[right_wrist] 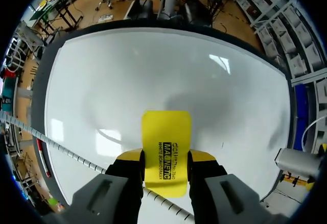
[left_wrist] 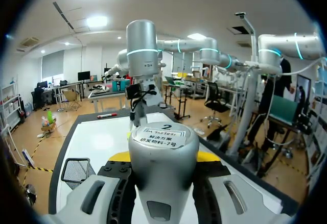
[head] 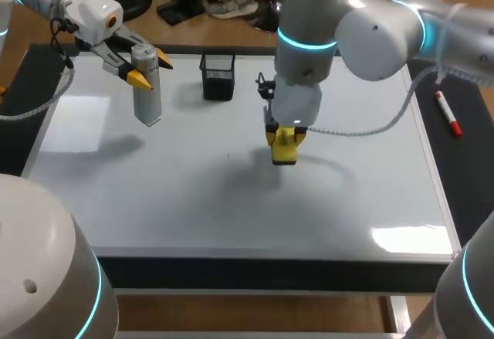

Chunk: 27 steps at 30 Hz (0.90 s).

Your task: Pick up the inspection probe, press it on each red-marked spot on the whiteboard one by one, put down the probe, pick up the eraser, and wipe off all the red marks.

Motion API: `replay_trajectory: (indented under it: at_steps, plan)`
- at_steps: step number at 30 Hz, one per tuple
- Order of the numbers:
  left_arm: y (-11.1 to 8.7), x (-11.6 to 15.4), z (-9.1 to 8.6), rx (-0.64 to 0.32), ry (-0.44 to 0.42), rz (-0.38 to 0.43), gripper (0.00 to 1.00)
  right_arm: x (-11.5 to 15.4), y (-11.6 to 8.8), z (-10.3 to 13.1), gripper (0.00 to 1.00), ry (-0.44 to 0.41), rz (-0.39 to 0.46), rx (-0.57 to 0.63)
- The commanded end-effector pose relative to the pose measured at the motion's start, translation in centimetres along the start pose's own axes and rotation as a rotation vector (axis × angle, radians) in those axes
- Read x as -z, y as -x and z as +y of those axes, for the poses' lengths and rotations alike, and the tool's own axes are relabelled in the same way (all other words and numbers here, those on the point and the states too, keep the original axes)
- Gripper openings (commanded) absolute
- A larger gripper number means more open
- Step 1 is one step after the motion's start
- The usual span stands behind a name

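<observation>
The probe (head: 147, 96), a silver cylinder with a white label on its end, hangs upright above the whiteboard's (head: 154, 192) far left part, with my left gripper (head: 151, 70) shut on it. In the left wrist view the probe (left_wrist: 163, 152) fills the space between the yellow-tipped fingers (left_wrist: 120, 156). My right gripper (head: 284, 132) is shut on the yellow eraser (head: 284, 147), held above the board's middle. In the right wrist view the eraser (right_wrist: 166, 145) sticks out ahead of the fingers (right_wrist: 131, 155) over the whiteboard (right_wrist: 127, 76). No red marks show on the board.
A black mesh pen cup (head: 218, 75) stands at the board's far edge, between the two grippers. A red marker (head: 448, 113) lies on the dark table right of the board. The left wrist view shows the cup (left_wrist: 76, 170) beside the probe.
</observation>
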<state>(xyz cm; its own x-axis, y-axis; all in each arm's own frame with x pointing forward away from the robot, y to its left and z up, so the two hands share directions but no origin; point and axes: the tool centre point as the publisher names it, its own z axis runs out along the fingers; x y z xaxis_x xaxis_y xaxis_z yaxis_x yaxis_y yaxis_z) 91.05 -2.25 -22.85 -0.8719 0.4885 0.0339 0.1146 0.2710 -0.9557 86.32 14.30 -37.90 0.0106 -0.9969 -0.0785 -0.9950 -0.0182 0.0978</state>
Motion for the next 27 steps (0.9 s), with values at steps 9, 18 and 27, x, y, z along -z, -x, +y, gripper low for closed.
replay_trajectory:
  at_steps: [9, 18, 27]
  plan:
    - [0.0, 0.0, -0.2, 0.001, 0.004, -0.001, 0.0, 0.4, -1.1, -7.3, 0.0, 0.03, 0.064, 0.044]
    - [0.0, 0.0, -0.2, 0.001, 0.004, -0.001, 0.0, 0.4, -1.3, -11.4, 0.0, 0.033, 0.092, 0.046]
    - [0.0, 0.0, -0.2, 0.001, 0.004, -0.001, 0.0, -0.1, -1.4, -15.3, 0.0, 0.039, 0.119, 0.021]
